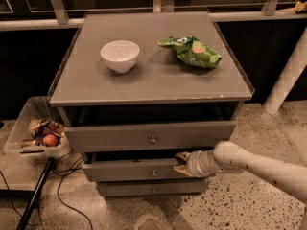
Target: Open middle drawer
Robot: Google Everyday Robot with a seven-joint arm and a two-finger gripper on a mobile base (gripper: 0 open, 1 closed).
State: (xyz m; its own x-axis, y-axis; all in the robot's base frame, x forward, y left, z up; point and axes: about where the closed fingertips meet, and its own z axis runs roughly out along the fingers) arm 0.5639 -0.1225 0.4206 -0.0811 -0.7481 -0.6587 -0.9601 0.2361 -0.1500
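Gripper [182, 163] at right end of middle drawer [129, 170], against its front; spread or pressed together, cannot tell. Middle drawer pulled slightly out, between further-out top drawer [120, 137] and bottom drawer [124, 189]. Up on bench [153, 83]: white bowl [120, 55], green chip bag [192, 51], well apart

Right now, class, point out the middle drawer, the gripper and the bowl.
middle drawer [124, 170]: camera view, on its grey front, left of centre.
gripper [181, 163]: camera view, on its tip, at the middle drawer's right end.
bowl [120, 54]: camera view, on its white inside.
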